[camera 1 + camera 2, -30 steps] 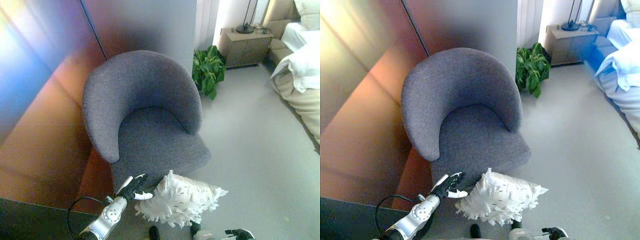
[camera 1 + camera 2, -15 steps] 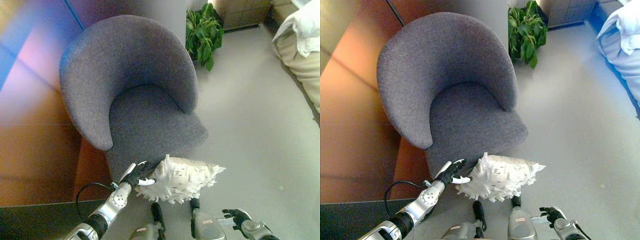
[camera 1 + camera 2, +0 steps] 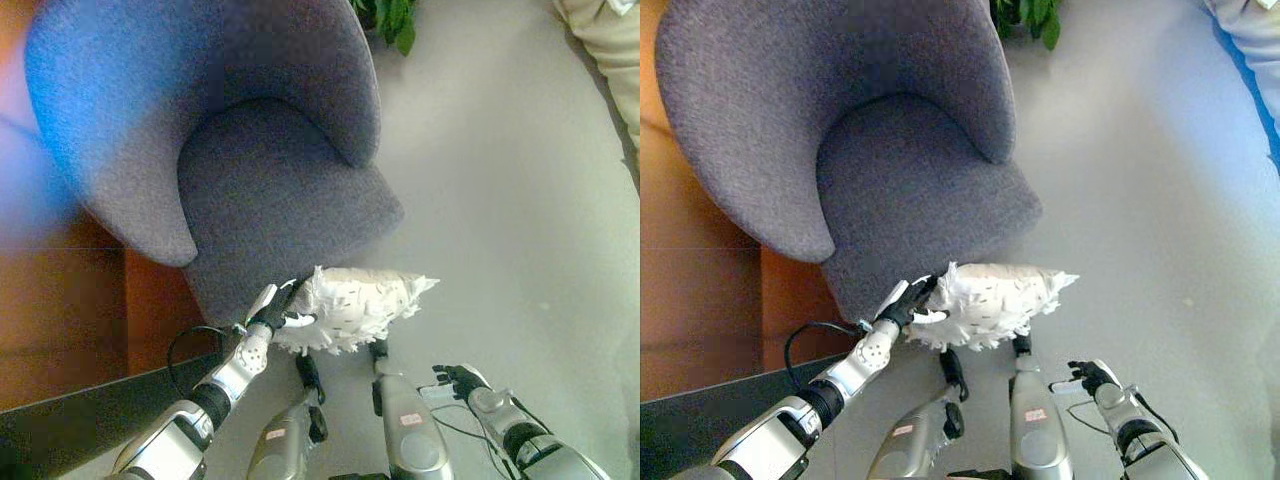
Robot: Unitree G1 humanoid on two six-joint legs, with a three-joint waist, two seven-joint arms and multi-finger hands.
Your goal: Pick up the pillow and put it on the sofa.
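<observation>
A white fringed pillow [image 3: 355, 305] is held up off the grey floor in front of a grey round armchair [image 3: 270, 190]. My left hand [image 3: 274, 308] is at the pillow's left end with its fingers and thumb gripping it; it also shows in the right eye view [image 3: 904, 303]. My right hand [image 3: 459, 379] hovers low over the floor to the right of the pillow and apart from it, with its fingers spread open and holding nothing.
A green potted plant [image 3: 385, 15] stands behind the armchair at the top edge. A bed with pale bedding [image 3: 610, 40] is at the upper right. A brown wooden wall panel [image 3: 70, 300] runs along the left. Open grey floor [image 3: 520, 230] lies to the right.
The camera has tilted down and moved closer, so the whole scene has shifted up. My left hand has stayed at the pillow's left end. More of my right hand has come into view.
</observation>
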